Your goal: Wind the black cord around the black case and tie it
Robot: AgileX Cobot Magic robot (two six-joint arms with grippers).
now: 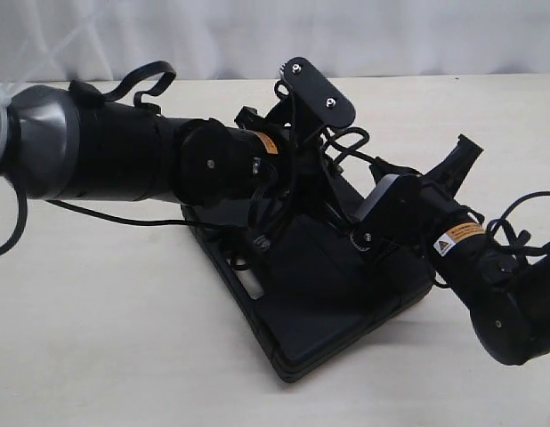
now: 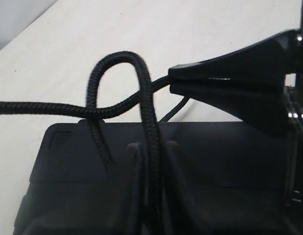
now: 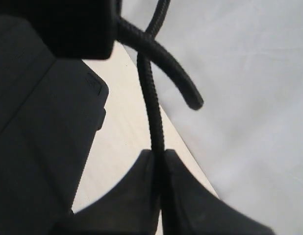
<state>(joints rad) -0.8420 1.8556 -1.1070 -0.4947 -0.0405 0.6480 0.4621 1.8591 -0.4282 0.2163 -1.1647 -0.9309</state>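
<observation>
The black case (image 1: 337,311) lies flat on the table with both arms over its far half. In the left wrist view the black cord (image 2: 117,61) arches up over the case (image 2: 230,161) and crosses itself. One strand runs down between the fingers of my left gripper (image 2: 151,147). It is too dark there to tell whether they press on it. My right gripper (image 3: 159,154) is shut on the cord (image 3: 152,103), and its closed tips (image 2: 173,81) hold the crossing strand. A free cord end (image 3: 196,103) hangs past the crossing.
The pale table (image 1: 124,347) stretches round the case on all sides. Its far edge meets a white backdrop (image 1: 417,36). Glossy arm cables (image 1: 146,80) loop above the left arm, and one trails over the table at the left.
</observation>
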